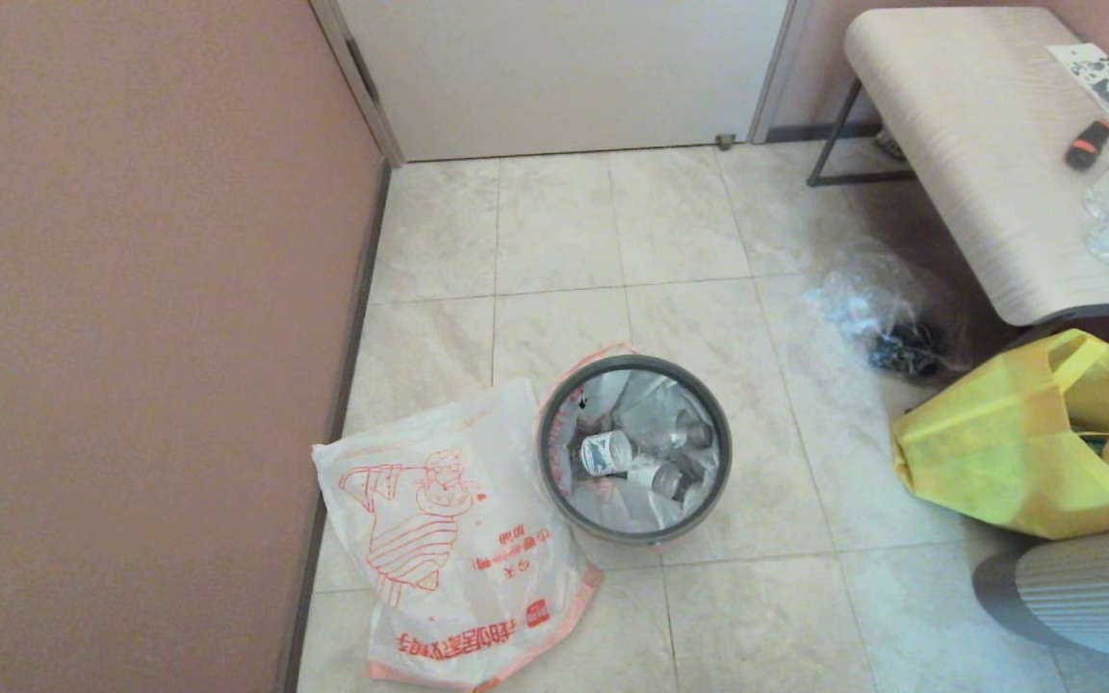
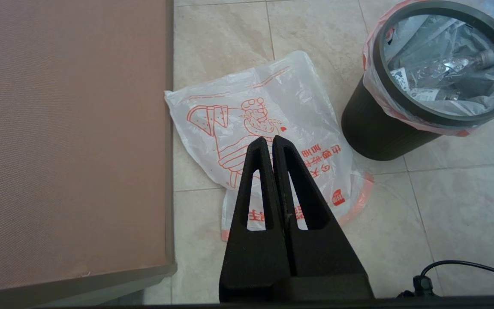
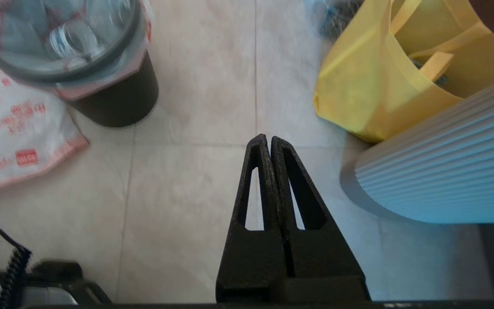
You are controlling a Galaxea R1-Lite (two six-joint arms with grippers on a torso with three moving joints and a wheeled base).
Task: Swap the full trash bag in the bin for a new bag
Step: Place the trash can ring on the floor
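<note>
The black bin (image 1: 635, 448) (image 2: 375, 128) (image 3: 118, 101) stands on the tiled floor with a grey hoop rim (image 1: 554, 491) round its top. The full trash bag (image 1: 646, 423) (image 2: 440, 60) lines it, pink edge folded over the rim, clear bottles inside. Left of the bin the new bag (image 1: 439, 534) (image 2: 255, 120) (image 3: 11, 128) lies flat, showing its red figure. My left gripper (image 2: 269, 138) hangs shut and empty above the new bag. My right gripper (image 3: 264, 137) is shut and empty above bare tiles right of the bin. Neither gripper shows in the head view.
A pink wall (image 1: 131, 337) runs close along the left. A yellow tote (image 1: 1026, 443) and a clear plastic bag (image 1: 887, 308) lie to the right by a wooden table (image 1: 978, 144). A ribbed white object (image 1: 1094, 587) sits at the near right. A door (image 1: 564, 67) is behind.
</note>
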